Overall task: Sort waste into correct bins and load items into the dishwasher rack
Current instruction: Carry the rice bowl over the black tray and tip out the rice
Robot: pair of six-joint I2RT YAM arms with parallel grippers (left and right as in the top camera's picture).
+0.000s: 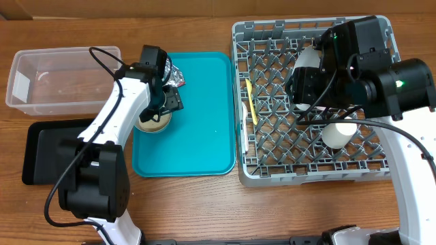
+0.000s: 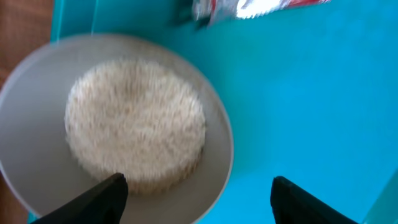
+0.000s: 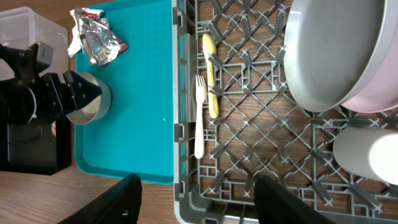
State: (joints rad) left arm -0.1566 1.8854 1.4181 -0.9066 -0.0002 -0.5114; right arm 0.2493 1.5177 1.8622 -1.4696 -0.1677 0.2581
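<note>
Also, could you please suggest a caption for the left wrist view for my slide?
Left fingers open over a small grey bowl of white rice on the teal tray, foil wrapper beyond.

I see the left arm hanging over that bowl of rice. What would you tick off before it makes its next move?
1. Left gripper open: ok, spread wide.
2. Bowl lined up: looks ok. One side of its rim lies between the gripper's tips, and it sits upright on the teal tray.
3. Bowl ready for the dishwasher rack: not ok, rice fills it.
4. Foil wrapper clear of the grasp: ok, it lies apart from the bowl.
5. Clear tub free to take waste: ok, nothing seen inside.
6. Right gripper out of the way: ok, open over the rack.
</note>
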